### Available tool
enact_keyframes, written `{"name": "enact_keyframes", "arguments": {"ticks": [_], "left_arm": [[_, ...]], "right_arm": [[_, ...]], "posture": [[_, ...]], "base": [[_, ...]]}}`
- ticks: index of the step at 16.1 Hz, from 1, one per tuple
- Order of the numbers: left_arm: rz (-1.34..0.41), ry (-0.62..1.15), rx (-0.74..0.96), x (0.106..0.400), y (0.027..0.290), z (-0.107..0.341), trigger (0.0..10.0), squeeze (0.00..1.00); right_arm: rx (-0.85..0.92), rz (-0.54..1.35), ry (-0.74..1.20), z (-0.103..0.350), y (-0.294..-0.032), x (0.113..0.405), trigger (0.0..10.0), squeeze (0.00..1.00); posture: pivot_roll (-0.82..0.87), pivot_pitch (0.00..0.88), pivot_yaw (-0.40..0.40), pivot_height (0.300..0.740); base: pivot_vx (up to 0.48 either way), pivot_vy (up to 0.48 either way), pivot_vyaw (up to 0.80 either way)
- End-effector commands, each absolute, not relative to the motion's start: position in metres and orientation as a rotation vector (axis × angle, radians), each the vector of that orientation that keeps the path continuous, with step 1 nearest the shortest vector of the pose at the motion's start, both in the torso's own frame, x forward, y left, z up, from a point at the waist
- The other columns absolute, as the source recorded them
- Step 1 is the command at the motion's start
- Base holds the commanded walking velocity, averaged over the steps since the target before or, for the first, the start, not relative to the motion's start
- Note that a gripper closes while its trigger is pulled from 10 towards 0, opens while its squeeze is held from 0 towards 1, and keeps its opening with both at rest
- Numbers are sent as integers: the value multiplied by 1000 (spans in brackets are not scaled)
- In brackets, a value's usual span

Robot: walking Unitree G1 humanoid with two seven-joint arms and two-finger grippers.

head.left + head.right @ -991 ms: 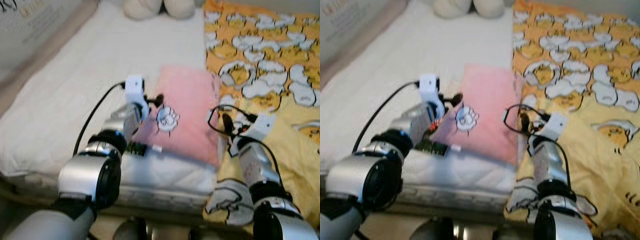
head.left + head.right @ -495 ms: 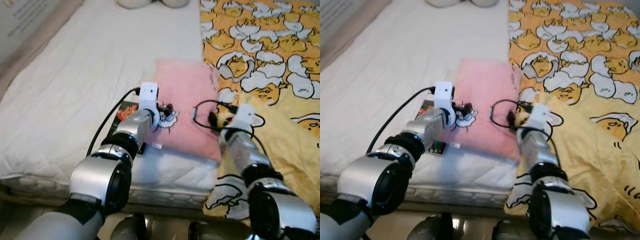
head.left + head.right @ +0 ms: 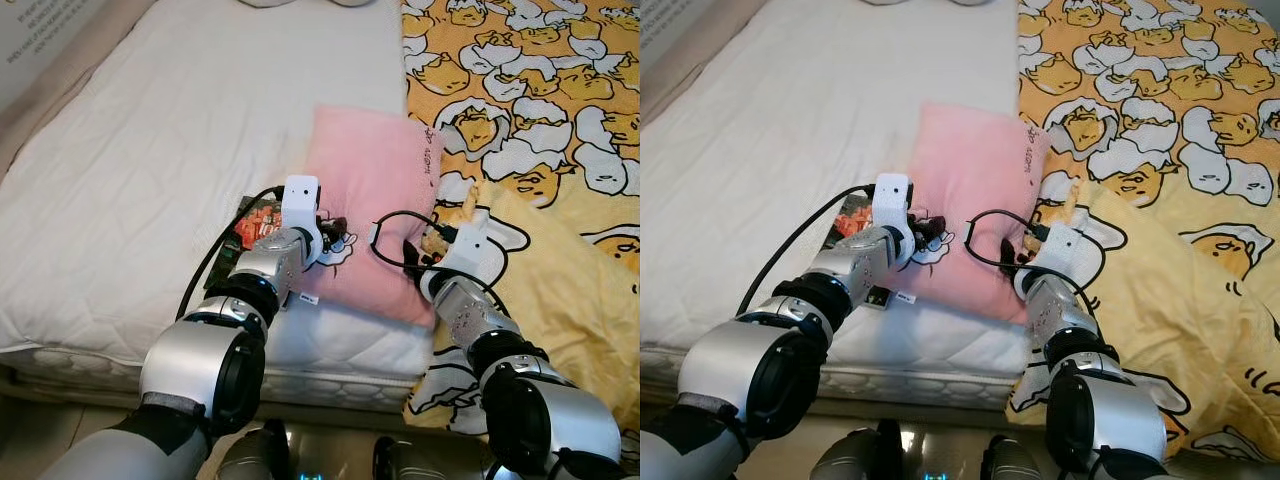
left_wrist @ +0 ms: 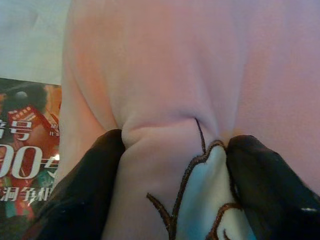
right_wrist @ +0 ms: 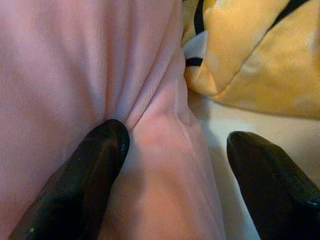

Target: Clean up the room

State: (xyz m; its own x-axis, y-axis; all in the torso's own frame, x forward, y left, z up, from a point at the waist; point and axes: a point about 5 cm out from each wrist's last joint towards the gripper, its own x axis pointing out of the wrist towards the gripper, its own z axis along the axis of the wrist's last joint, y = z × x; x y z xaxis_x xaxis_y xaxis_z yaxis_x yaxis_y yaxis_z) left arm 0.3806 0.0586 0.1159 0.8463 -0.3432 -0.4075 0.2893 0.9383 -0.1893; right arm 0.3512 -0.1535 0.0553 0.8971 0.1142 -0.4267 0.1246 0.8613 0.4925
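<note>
A pink pillow (image 3: 370, 180) with a small embroidered cartoon figure lies on the white bed (image 3: 140, 170), beside the yellow blanket (image 3: 540, 110). My left gripper (image 3: 335, 232) is open, pressed into the pillow at the embroidery; in the left wrist view both black fingers (image 4: 85, 185) stand wide apart, pressed on the pink fabric (image 4: 165, 75). My right gripper (image 3: 412, 250) is at the pillow's near right edge. It is open: one finger (image 5: 85, 175) presses on the pillow (image 5: 55, 65), the other sits off its edge over the sheet.
A red and black magazine (image 3: 255, 222) lies half under the pillow's left side, also in the left wrist view (image 4: 25, 150). The egg-patterned blanket covers the bed's right half. The mattress's front edge (image 3: 330, 375) runs just below my arms.
The camera dipped and shifted. My left gripper went from the pillow's left edge onto the embroidery and pressed on it with open fingers. My right gripper came in against the pillow's right edge.
</note>
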Motion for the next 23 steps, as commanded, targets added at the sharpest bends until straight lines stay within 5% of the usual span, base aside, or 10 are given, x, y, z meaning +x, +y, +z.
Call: {"name": "enact_keyframes", "arguments": {"ticks": [1,10,14,19,23], "left_arm": [[-347,512,-126,372,56,100,0,0],[-378,487,-83,368,54,95,0,0],[-393,441,-88,372,50,103,0,0],[-379,395,-70,380,56,116,0,0],[-415,149,-75,404,65,180,0,0]], "right_arm": [[584,8,548,39,-146,340,0,0],[461,89,512,51,-147,349,0,0],[439,73,491,60,-159,355,0,0],[555,48,473,66,-158,360,0,0],[380,129,174,147,-176,396,0,0]], "posture": [[-26,203,0,740],[-14,159,-25,740],[-32,63,-49,740],[-4,0,-42,740],[15,0,-10,740]], "base": [[0,0,0],[0,0,0],[0,0,0],[0,0,0],[0,0,0]]}}
